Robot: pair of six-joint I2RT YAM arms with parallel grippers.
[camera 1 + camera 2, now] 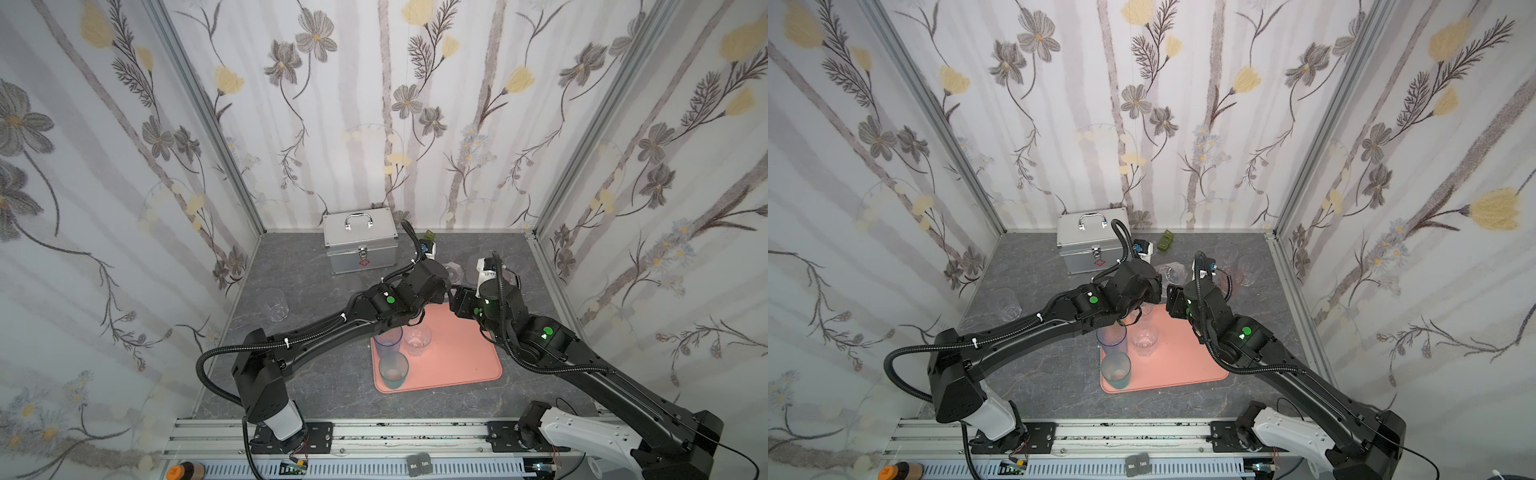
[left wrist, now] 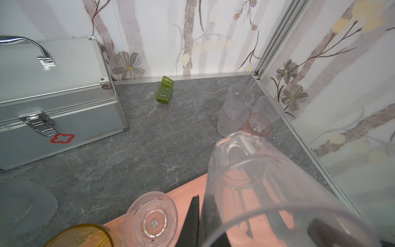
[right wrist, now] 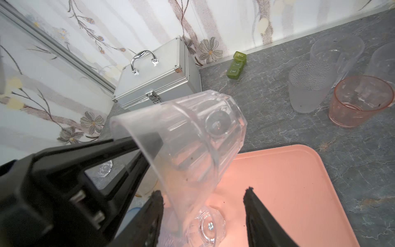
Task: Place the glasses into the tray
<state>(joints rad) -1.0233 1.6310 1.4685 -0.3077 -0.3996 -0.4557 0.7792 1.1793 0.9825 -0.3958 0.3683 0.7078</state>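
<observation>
Clear glass (image 3: 192,132) tilted in left hand (image 3: 139,143), above pink tray (image 3: 288,181)

A silver case (image 1: 360,245) stands near a green block (image 2: 165,92).

Clear faceted glass (image 3: 186,136) hangs tilted over salmon tray (image 3: 288,181) bearing upright tumblers (image 1: 392,370).

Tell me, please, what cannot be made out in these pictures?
- Left gripper, pinching the clear glass: in both top views its own wrist hides the fingertips.
- Blue glass: in both top views the left arm covers its far side.
- Amber glass: left wrist view, cut off by the bottom edge.
- Glasses by the right wall: both top views, partly behind the right arm, too faint to count there.
</observation>
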